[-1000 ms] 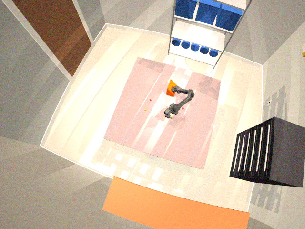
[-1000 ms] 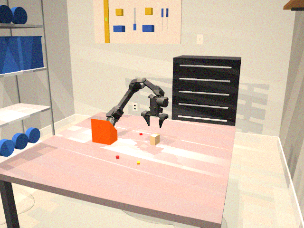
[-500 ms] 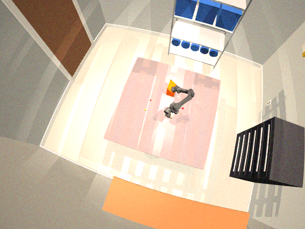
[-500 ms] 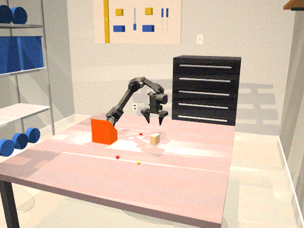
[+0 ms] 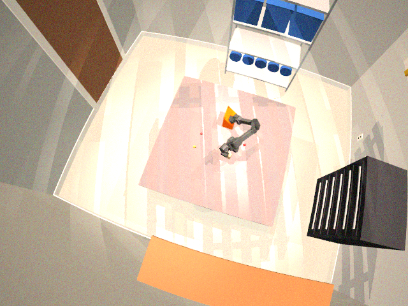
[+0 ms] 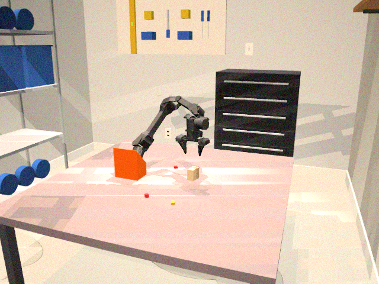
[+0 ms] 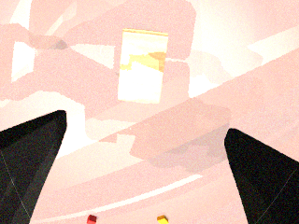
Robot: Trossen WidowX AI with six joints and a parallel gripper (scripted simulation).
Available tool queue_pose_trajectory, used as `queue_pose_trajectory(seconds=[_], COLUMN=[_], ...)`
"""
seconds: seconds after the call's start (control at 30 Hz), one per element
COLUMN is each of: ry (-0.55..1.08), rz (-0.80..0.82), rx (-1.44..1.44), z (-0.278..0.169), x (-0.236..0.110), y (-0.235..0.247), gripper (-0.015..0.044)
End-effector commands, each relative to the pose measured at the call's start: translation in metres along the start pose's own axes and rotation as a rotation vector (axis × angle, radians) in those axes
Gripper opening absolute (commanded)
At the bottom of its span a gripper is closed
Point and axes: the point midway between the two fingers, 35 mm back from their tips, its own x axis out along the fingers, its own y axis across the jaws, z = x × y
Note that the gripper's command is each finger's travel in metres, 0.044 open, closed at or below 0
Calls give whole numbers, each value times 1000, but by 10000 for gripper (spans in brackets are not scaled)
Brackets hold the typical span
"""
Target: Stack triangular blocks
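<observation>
The two triangular wooden blocks sit together as one light tan square block point(image 5: 229, 155) point(image 6: 192, 173) point(image 7: 142, 70) on the pink table. Its top looks level in the exterior view and roughly rectangular in the wrist view, with a thin darker strip along its far end. The seam between the sloped faces is too small and washed out to make out, and so is any small offset of the ends. My gripper point(image 6: 192, 154) point(image 7: 149, 128) is open and empty, above the block. Its fingertips stand clear of the block and of the table.
A large orange block point(image 5: 228, 123) point(image 6: 128, 165) stands beside the arm's base. One small red cube point(image 5: 201, 133) point(image 6: 146, 195) point(image 7: 92, 218) and a small yellow cube point(image 5: 194, 146) point(image 6: 173, 202) point(image 7: 163, 218) lie apart from the block. Another red cube point(image 5: 244, 145) point(image 6: 175, 167) lies near the arm.
</observation>
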Motion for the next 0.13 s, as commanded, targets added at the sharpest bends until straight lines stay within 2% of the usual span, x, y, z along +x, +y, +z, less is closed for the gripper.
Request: queue_pose_trajectory(seconds=[0.0,0.1], ry=[0,0], rz=[0,0], rx=[4,4], z=[0,0], x=[0,0], y=[0,0], gripper=[440,440])
